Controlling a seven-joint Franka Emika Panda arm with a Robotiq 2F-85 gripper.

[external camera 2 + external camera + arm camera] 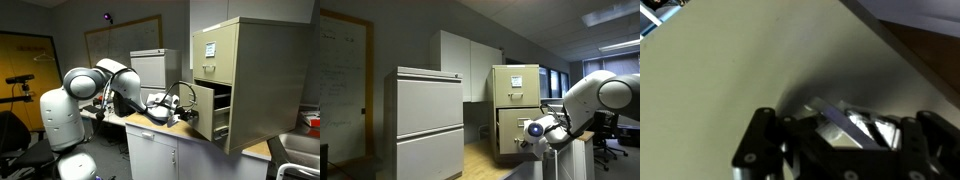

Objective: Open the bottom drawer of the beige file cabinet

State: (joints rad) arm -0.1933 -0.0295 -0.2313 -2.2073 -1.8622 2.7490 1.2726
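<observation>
At the base of the beige file cabinet (262, 80) on the bench (160, 127), the bottom drawer (204, 112) stands partly pulled out — the pincer (187, 108) meets its front, a metal handle (845, 125) between the fingers; whether it grips, I cannot tell

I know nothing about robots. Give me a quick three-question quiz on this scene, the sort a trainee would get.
1. Where is the gripper?
A. at the front of the bottom drawer of the beige file cabinet
B. high above the cabinet's top
C. down at the floor
2. True or false: the bottom drawer is fully closed.
3. Fill in: the white paper sheets are on the ___ drawer front.

Key: 1 A. 2 False: the drawer is pulled out and its dark inside shows. 3 upper.
</observation>
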